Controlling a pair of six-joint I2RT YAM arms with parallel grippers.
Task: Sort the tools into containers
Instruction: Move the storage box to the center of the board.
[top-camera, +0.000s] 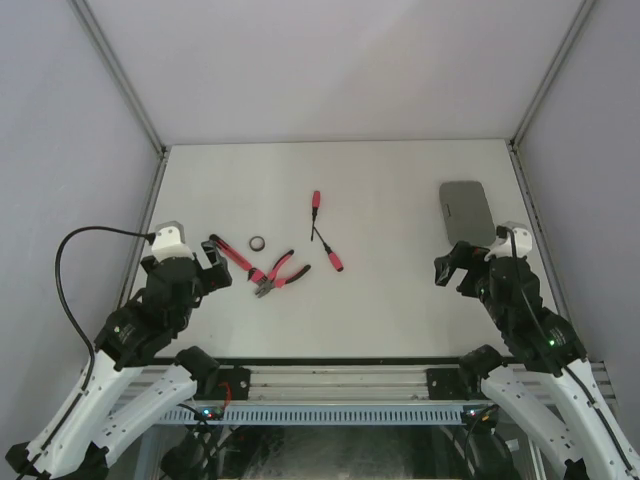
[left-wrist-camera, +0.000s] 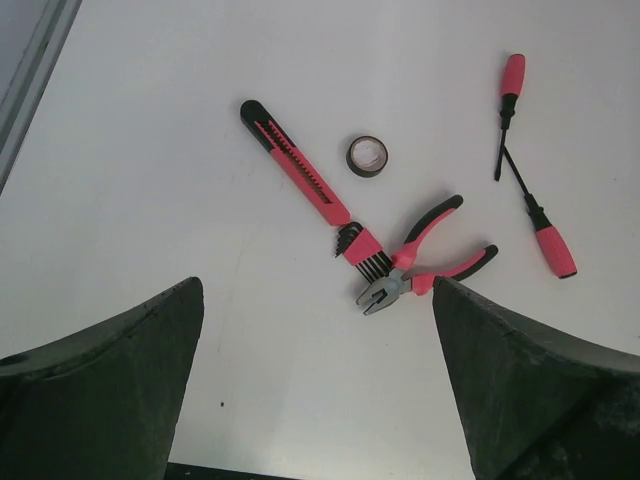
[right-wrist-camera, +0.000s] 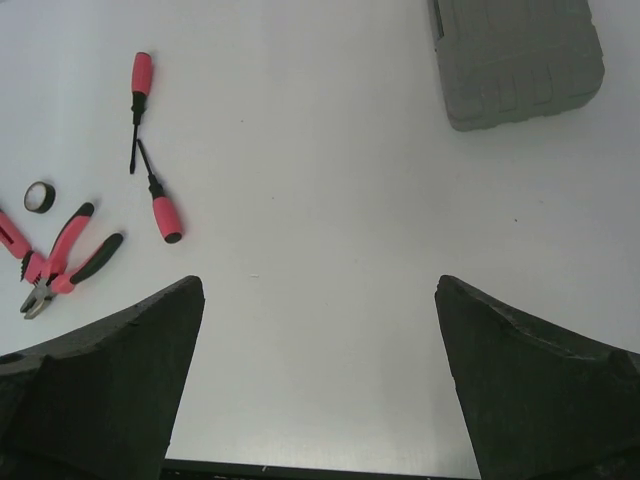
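The tools lie left of the table's middle. A red-and-black utility knife (left-wrist-camera: 295, 162) touches a hex key set (left-wrist-camera: 362, 250), which touches the pliers (left-wrist-camera: 425, 265) (top-camera: 280, 273). A small dark ring (left-wrist-camera: 367, 156) (top-camera: 258, 243) sits beside them. Two screwdrivers (left-wrist-camera: 510, 95) (left-wrist-camera: 545, 228) meet at their tips further right. The grey containers (top-camera: 467, 211) (right-wrist-camera: 520, 60) look like one slab at the far right. My left gripper (top-camera: 222, 266) (left-wrist-camera: 317, 300) stands open just short of the pliers. My right gripper (top-camera: 448, 268) (right-wrist-camera: 320, 290) is open over bare table, near the slab's front end.
Pale walls with metal corner posts (top-camera: 135, 100) enclose the table (top-camera: 400, 300) on three sides. A black cable (top-camera: 70, 260) loops off the left arm. The rail (top-camera: 330, 385) carrying both arm bases runs along the near edge.
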